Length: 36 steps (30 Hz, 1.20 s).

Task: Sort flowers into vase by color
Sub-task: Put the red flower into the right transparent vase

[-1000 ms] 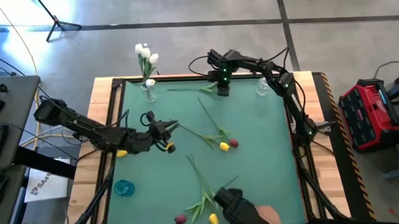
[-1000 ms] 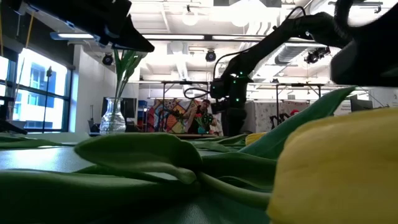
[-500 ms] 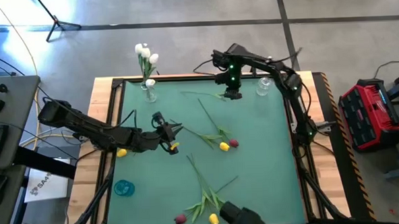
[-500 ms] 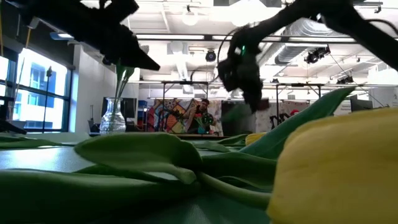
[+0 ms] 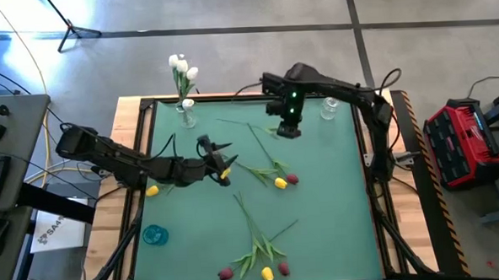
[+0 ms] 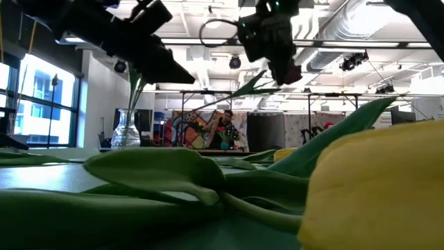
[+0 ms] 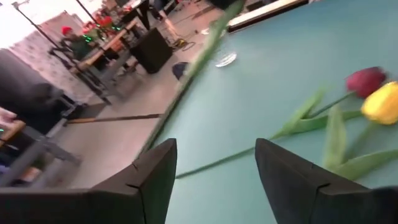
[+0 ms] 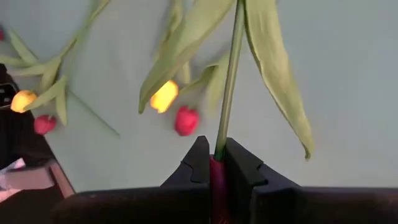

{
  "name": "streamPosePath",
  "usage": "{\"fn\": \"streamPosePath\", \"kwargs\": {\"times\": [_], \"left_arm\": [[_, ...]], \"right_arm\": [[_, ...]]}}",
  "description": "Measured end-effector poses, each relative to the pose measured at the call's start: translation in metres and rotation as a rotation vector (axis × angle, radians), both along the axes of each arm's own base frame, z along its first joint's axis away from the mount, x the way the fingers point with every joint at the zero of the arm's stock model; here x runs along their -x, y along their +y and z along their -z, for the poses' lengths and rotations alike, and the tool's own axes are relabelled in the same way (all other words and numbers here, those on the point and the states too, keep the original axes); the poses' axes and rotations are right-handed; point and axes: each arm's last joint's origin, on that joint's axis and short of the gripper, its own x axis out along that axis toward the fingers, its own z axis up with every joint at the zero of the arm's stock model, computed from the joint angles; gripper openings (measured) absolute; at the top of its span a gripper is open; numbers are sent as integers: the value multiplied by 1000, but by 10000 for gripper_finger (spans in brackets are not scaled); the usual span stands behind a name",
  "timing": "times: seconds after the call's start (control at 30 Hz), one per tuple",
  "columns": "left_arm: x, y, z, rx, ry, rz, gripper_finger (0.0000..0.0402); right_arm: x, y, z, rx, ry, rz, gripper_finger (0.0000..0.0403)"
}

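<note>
My right gripper hangs above the far middle of the table, shut on a dark red flower whose green stem reaches toward the table's left. My left gripper stands open left of centre with nothing between its fingers. A yellow-headed and a red-headed flower lie on the mat at the centre. More flowers lie at the near edge. A glass vase at the far left holds white flowers. My right gripper pinches the flower between its two fingers at the dark red head, where the stem leaves it. The fingers come steeply from above. The flower is lifted clear of the table, its stem and leaves sticking out past the fingertips.
An empty glass vase stands at the far right, close to my right gripper. A blue vessel sits near the left edge. A wooden frame borders the green mat. In the low view, flowers lie right in front of the camera.
My right gripper has risen from the far edge and come toward the table's centre, lifting the flower off the mat. My left gripper has moved toward the table's right. A person's hand at the near edge has drawn back out of view.
</note>
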Motion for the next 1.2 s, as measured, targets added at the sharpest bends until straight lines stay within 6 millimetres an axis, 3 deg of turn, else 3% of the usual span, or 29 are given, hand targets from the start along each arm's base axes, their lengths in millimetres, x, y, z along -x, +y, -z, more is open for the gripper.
{"fn": "streamPosePath", "kwargs": {"times": [0.3, 0.47, 0.7, 1.2], "left_arm": [[-5, 9, 0, -70, 78, 7, 208], [-6, 13, 4, -18, 110, 112, 191], [-8, 9, 4, 15, 105, 229, 156], [-9, 15, 5, 56, 97, 243, 144]], "right_arm": [[-20, 60, -1, -5, 15, -123, 3], [-24, 80, -1, -5, 15, -178, 3], [-25, 87, -1, -2, 14, -201, 3], [-27, 86, -1, 7, -11, -203, 3]]}}
